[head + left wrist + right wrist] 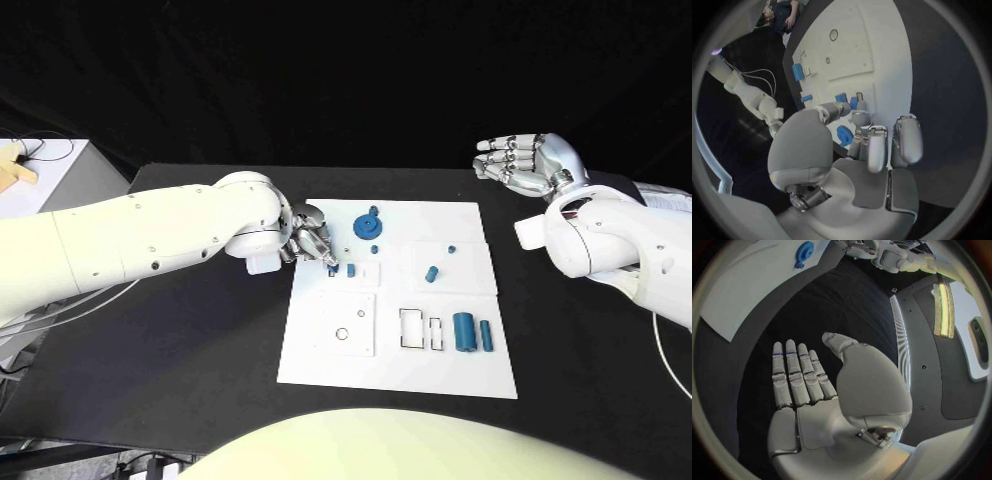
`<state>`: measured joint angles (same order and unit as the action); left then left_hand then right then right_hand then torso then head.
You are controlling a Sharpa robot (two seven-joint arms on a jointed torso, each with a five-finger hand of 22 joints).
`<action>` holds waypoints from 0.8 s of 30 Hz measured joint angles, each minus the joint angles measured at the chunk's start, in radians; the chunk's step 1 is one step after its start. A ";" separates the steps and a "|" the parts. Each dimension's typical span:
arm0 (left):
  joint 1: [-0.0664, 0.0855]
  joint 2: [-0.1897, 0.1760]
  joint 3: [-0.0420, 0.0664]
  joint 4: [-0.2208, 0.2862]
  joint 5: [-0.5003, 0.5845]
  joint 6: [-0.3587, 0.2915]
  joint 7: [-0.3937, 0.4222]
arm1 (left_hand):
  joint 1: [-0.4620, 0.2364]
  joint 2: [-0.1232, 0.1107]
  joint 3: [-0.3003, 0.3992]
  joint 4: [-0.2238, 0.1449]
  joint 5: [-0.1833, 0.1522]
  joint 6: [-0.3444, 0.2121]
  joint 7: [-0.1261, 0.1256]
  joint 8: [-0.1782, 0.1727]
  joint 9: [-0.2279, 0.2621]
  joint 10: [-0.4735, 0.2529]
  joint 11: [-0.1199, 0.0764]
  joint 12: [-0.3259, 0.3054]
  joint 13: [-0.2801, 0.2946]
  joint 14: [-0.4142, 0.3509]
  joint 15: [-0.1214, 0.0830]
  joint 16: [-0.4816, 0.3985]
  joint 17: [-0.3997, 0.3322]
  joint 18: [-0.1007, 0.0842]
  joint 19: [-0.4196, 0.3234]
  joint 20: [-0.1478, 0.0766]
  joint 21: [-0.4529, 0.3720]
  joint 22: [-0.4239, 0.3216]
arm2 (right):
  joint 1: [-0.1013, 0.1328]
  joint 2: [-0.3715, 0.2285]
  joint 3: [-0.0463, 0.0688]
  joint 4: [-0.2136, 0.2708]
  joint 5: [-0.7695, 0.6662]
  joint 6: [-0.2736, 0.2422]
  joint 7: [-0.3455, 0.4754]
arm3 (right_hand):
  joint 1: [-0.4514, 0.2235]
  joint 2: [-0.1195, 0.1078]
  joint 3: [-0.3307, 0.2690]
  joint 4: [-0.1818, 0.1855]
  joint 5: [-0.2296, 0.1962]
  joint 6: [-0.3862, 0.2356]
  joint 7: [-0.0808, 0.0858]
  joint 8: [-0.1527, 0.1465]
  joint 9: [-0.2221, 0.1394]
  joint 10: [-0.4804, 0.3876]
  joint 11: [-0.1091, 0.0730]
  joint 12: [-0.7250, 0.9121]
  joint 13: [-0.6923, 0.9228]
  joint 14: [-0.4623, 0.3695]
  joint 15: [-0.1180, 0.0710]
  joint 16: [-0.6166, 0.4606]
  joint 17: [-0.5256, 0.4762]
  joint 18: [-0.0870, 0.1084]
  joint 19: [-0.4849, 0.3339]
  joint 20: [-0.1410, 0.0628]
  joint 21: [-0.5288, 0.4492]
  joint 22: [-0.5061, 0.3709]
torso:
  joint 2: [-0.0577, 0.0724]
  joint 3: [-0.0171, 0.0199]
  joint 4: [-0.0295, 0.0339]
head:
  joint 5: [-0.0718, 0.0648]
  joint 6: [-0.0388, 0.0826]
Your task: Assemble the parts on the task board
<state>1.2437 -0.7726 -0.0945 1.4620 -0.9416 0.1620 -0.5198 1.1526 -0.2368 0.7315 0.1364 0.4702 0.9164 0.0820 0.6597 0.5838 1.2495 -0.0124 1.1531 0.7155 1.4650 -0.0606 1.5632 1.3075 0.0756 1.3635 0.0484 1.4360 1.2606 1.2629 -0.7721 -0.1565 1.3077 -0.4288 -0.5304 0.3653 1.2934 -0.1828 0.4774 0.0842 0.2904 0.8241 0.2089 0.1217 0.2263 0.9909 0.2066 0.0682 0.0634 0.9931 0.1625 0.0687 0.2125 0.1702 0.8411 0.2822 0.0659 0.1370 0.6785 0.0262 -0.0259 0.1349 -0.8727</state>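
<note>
The white task board (pixel 397 375) lies mid-table. My left hand (pixel 310 245) reaches over its far-left corner, thumb and a fingertip (pixel 859 117) closing on a small blue part (pixel 854 103). A second small blue peg (pixel 351 270) stands beside it on the board. A round blue wheel (pixel 368 226) sits just past the hand and shows again as the wheel (pixel 804 250) in the right wrist view. My right hand (pixel 526 165) hangs raised off the board's far right corner, fingers (pixel 795 370) straight and apart, holding nothing.
Two blue cylinders (pixel 463 331) (pixel 486 335) lie beside two narrow slots (pixel 411 328) on the board's right half. More small blue pieces (pixel 431 272) (pixel 451 248) lie mid-board, and a ring mark (pixel 342 335) is on the left. Black table (pixel 173 340) surrounds the board.
</note>
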 measured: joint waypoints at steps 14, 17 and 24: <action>-0.001 -0.010 -0.001 0.002 -0.002 0.006 -0.001 | 0.000 0.000 0.000 0.000 0.003 0.001 -0.001 0.000 0.000 0.000 0.000 0.000 0.004 0.000 0.000 0.000 0.000 0.000 0.003 -0.003 0.000 0.001 | 0.000 -0.001 0.000 0.000 0.000 0.000 0.001 | 0.000 0.000 0.000 0.000 0.000 0.000 0.000 0.000 0.000 0.000 0.000 0.000 0.000 0.000 0.000 0.000 0.000 0.000 0.000 0.000 0.000 0.000 | 0.000 0.0000 -0.0002 | 0.003 0.000; -0.002 -0.012 -0.001 0.002 -0.004 0.008 -0.001 | 0.000 0.000 0.000 0.000 0.004 0.001 -0.001 0.000 0.000 0.004 -0.003 0.000 0.004 0.000 0.000 0.000 0.000 0.000 0.003 -0.003 0.000 0.001 | 0.000 -0.001 0.000 0.000 0.000 0.000 0.001 | 0.000 0.000 0.000 0.000 0.000 0.000 0.000 0.000 0.000 0.000 0.000 0.000 0.000 0.000 0.000 0.000 0.000 0.000 0.000 0.000 0.000 0.000 | 0.000 0.0000 -0.0002 | 0.003 0.000; -0.002 -0.014 -0.001 0.003 -0.006 0.011 -0.002 | -0.004 0.004 0.000 0.000 0.004 0.001 -0.001 0.000 0.000 0.004 -0.003 0.000 0.005 0.000 0.000 0.000 0.000 0.000 0.003 -0.003 0.000 0.001 | 0.000 -0.001 0.000 -0.001 0.000 0.000 0.001 | 0.000 0.000 0.000 0.000 0.000 0.000 0.000 0.000 0.000 0.000 0.000 0.000 0.000 0.000 0.000 0.000 0.000 0.000 0.000 0.000 0.000 0.000 | 0.000 0.0000 -0.0003 | 0.005 0.000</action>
<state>1.2415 -0.7867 -0.0953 1.4647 -0.9478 0.1727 -0.5216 1.1489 -0.2327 0.7315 0.1364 0.4739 0.9171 0.0813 0.6593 0.5838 1.2532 -0.0153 1.1531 0.7207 1.4650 -0.0605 1.5631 1.3075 0.0756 1.3669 0.0450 1.4359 1.2615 1.2624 -0.7734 -0.1565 1.3071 -0.4286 -0.5304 0.3659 1.2934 -0.1828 0.4774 0.0841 0.2904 0.8241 0.2089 0.1217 0.2263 0.9909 0.2066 0.0682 0.0634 0.9931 0.1625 0.0687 0.2127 0.1702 0.8411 0.2822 0.0659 0.1371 0.6782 0.0262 -0.0262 0.1400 -0.8727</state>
